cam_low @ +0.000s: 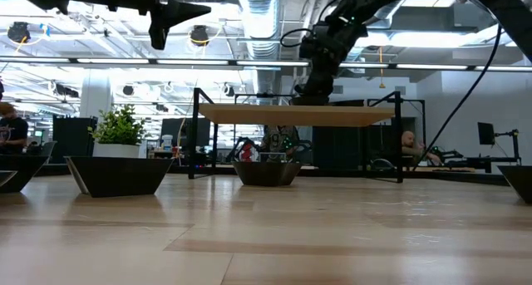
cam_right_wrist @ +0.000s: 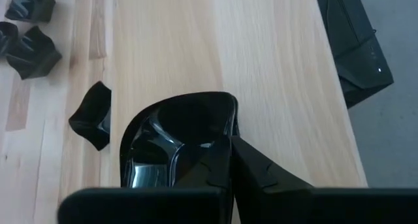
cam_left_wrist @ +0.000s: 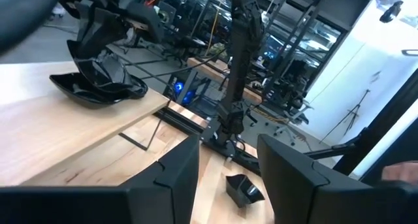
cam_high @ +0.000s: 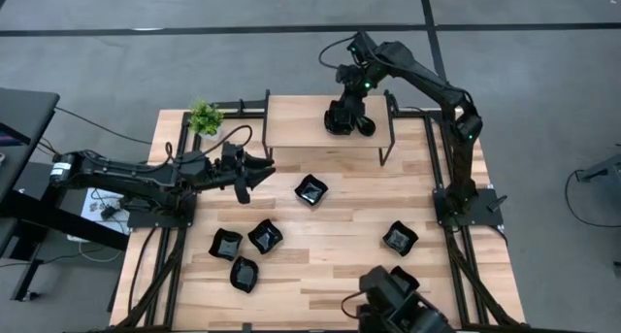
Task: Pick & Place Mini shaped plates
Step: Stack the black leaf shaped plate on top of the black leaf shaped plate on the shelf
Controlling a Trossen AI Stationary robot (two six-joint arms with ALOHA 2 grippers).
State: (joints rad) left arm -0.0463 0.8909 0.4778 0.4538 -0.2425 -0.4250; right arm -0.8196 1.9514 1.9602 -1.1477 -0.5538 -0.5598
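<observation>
Several mini shaped plates, small glossy black dishes, rest on their bases on the wooden table: one mid-table, three near the left front and two on the right. My right gripper is over the raised wooden shelf at the table's far side, shut on another plate. My left gripper hovers open above the table, left of the mid-table plate, and touches nothing. From the left wrist, its open fingers frame a plate farther off. My right gripper holds the plate by its rim wall, one finger inside the dish and the other outside. The fingers come from above, slanting down. The plate's base appears to sit on the shelf top.
A small green potted plant stands at the far left corner beside the shelf's black frame. The shelf top left of the held plate is bare wood. A dark camera mount sits at the near edge. The low view shows plates in the foreground.
</observation>
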